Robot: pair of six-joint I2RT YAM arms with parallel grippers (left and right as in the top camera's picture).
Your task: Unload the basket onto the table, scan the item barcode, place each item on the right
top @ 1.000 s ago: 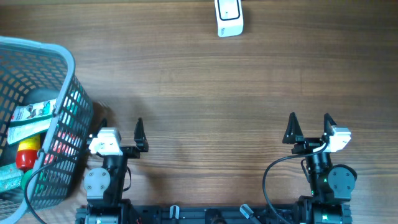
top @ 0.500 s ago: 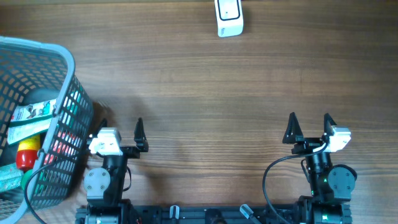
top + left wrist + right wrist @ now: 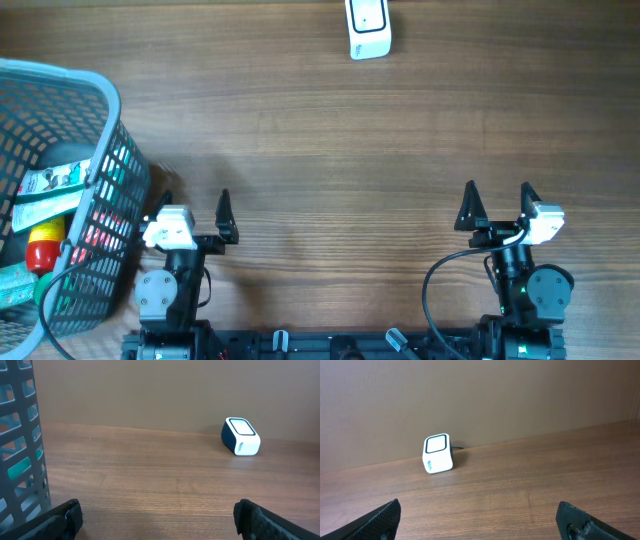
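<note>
Left claw: the left claw (image 3: 193, 207) sits at the lower left of the overhead frame, its jaws spread wide with nothing between them.
Right claw: the right claw (image 3: 498, 200) sits at the lower right, its jaws also wide apart and holding nothing.
Scanner: the white box-shaped barcode scanner (image 3: 368, 28) with a dark-rimmed window stands at the top centre of the frame, close to the far edge of the brown wooden tabletop (image 3: 320, 140). A dark cable (image 3: 459, 447) shows behind it in the right wrist view.
Basket: the grey plastic mesh basket (image 3: 105, 110) fills the left edge and runs out of the frame to the left. Its right wall leans just beside the left claw's outer finger, but contact cannot be told.
Items: a red-and-yellow bottle (image 3: 42, 247) and a white-and-green packet (image 3: 50, 182) lie inside the basket, low on its left side. Barcodes cannot be made out.
Open room: a broad band of bare wood runs from both claws up to the scanner and across to the right edge of the frame.
Tight edge: the basket wall crowds the left side of the left wrist view.
</note>
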